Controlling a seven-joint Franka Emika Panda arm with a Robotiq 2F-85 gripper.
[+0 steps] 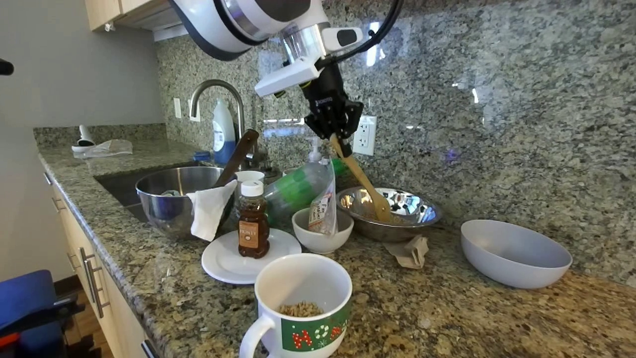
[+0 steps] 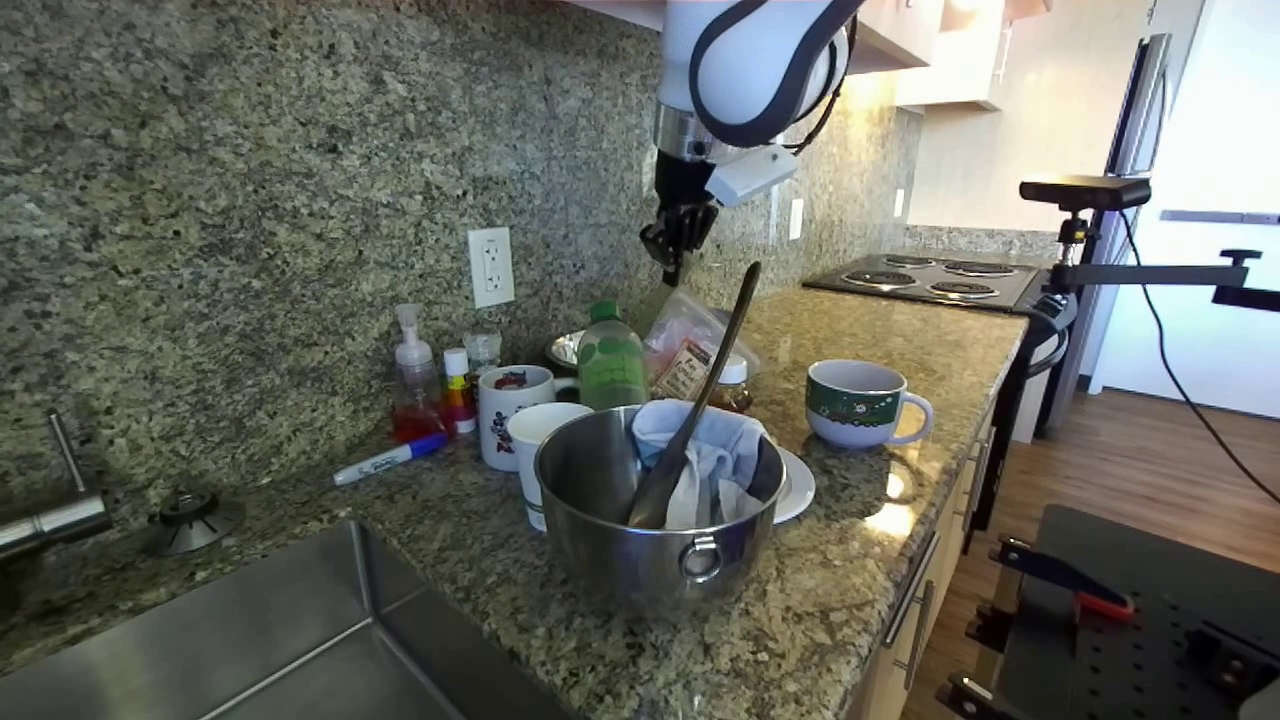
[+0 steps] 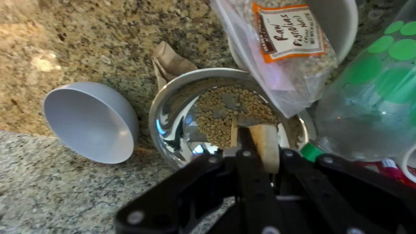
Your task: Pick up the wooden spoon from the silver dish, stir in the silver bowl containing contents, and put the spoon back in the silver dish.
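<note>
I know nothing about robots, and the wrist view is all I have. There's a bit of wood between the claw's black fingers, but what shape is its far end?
Observer: In an exterior view, it's a wooden spoon whose broad, rounded head is down in the silver bowl.

Visitor: Oh! And what am I missing near the white bowl with the bag in it?

Observer: A honey bottle, upright on a white plate.

Visitor: Anything else off my screen?

Observer: Yes, a mug with a green band stands on the counter in both exterior views.
</note>
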